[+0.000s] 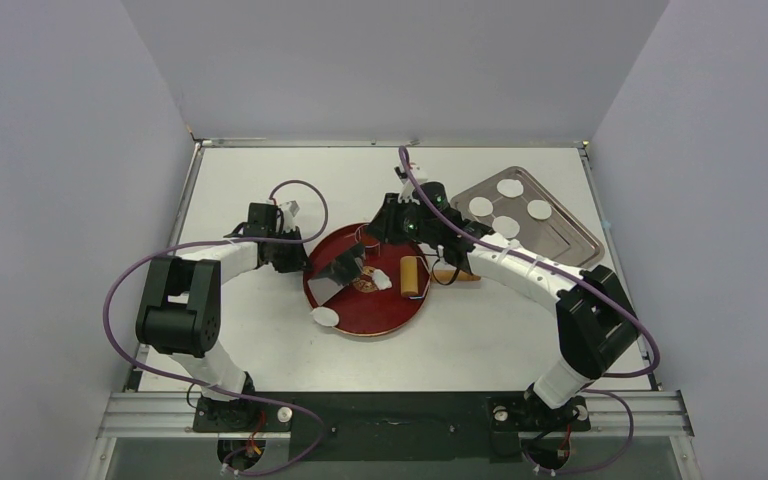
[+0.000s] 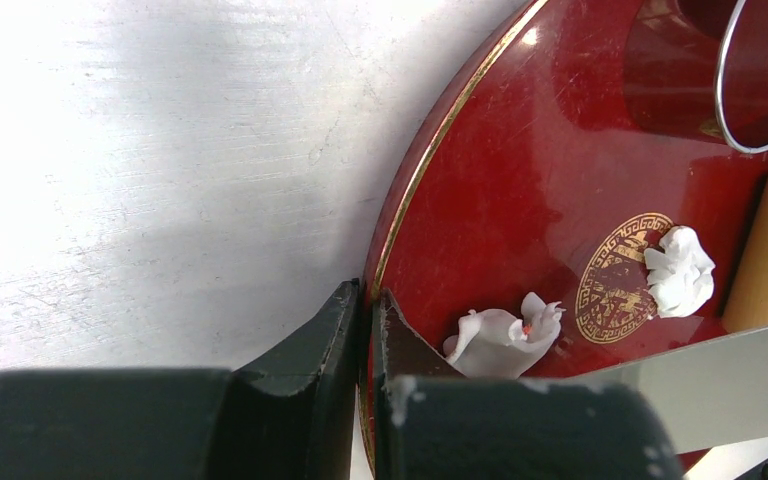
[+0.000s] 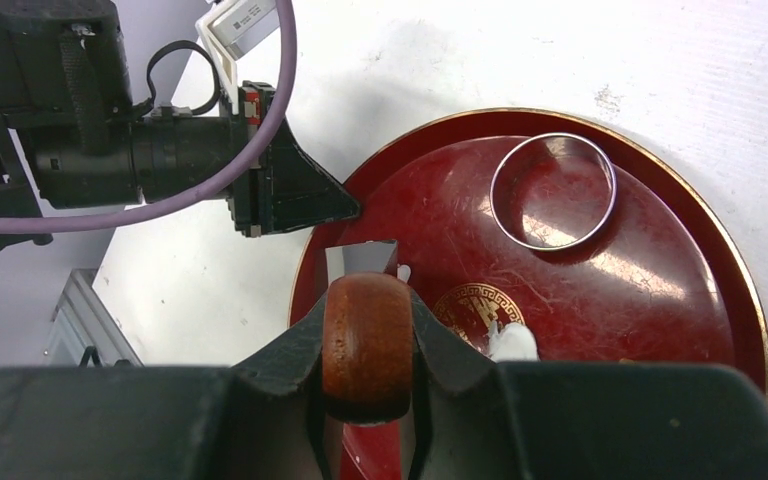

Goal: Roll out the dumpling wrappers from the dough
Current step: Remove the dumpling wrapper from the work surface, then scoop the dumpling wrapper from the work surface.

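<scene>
A round red tray (image 1: 390, 318) lies mid-table. My left gripper (image 2: 368, 295) is shut on its left rim (image 2: 430, 150), one finger outside and one inside. Two small lumps of white dough (image 2: 505, 340) (image 2: 680, 270) lie on the tray near its gold emblem. My right gripper (image 3: 367, 330) is shut on the brown wooden handle (image 3: 367, 345) of a scraper, whose metal blade (image 3: 360, 260) reaches down beside the nearer lump. One dumpling wrapper (image 1: 325, 317) rests at the tray's near-left rim. Several more wrappers (image 1: 508, 187) lie on a metal tray (image 1: 570, 240).
A metal ring cutter (image 3: 553, 190) stands on the far part of the red tray. A wooden rolling pin (image 1: 413, 277) lies on its right side. The metal tray sits at the back right. Walls close in the table on three sides.
</scene>
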`<state>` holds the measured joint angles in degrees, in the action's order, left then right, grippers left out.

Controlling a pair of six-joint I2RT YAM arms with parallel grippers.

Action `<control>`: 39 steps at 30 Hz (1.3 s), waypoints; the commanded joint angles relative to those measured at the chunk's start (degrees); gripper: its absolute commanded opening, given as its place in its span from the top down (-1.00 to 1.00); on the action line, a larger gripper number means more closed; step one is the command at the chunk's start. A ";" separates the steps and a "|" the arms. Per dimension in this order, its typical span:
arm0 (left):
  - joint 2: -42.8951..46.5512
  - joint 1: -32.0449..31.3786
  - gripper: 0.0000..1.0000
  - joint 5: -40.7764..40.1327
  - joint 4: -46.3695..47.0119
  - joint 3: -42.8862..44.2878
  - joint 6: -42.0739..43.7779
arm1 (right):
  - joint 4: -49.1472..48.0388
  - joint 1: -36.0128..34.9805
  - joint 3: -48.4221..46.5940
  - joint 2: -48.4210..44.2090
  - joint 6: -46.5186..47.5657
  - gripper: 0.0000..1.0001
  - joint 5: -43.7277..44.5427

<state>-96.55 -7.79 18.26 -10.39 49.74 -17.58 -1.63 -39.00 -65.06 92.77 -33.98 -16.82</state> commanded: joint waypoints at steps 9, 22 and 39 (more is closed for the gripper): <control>-0.46 -0.02 1.00 0.48 1.56 0.31 -1.40 | -5.43 0.00 -0.13 -0.43 0.81 1.00 -0.27; -0.03 0.22 0.87 0.47 -1.60 3.07 0.09 | 9.61 -0.29 -3.13 -11.06 8.05 1.00 9.85; 9.62 3.41 0.30 5.49 -14.12 10.44 13.72 | 15.56 -2.05 2.34 -14.09 3.88 1.00 9.41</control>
<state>-94.17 -7.05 20.29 -19.40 57.06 -11.64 15.31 -40.73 -62.83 79.75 -28.14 -7.68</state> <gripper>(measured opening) 0.348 0.155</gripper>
